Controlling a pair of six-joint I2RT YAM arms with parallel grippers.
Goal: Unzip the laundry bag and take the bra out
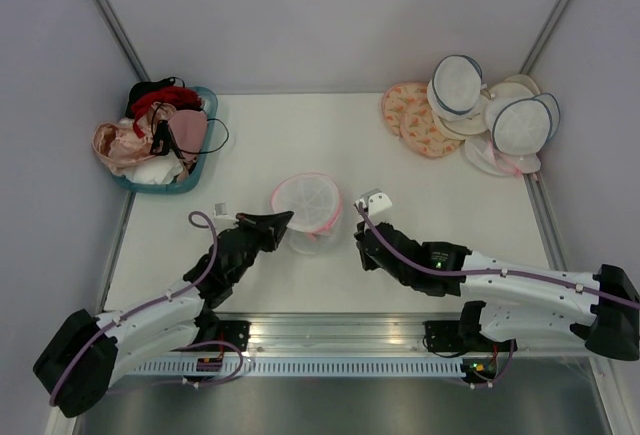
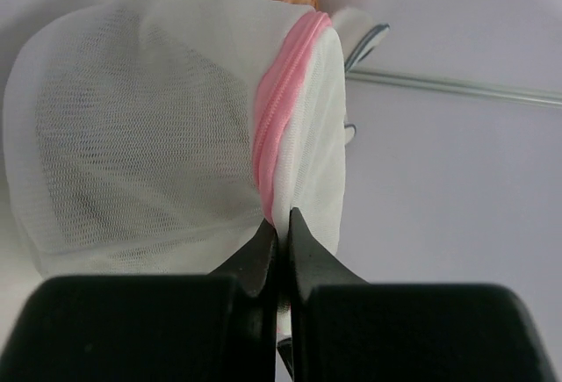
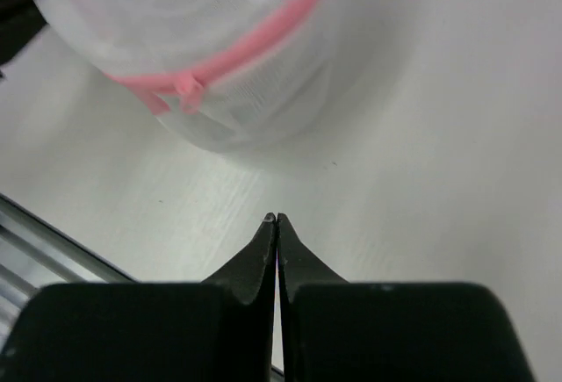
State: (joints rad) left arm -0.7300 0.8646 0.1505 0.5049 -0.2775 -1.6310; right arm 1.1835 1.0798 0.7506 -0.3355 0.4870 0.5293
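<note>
Pinching the laundry bag (image 1: 308, 203) at its rim, the left gripper (image 2: 281, 224) anchors it; the right gripper (image 3: 277, 218), closed on nothing, faces its zip pull (image 3: 187, 88).

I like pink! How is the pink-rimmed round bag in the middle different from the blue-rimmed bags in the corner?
The laundry bag has a pink zip rim; the navy-rimmed bags have dark blue rims. The laundry bag sits alone mid-table; the navy-rimmed bags lie piled in the far right corner. The left gripper pinches the laundry bag; no gripper touches the navy-rimmed bags. Both are round and white.
</note>
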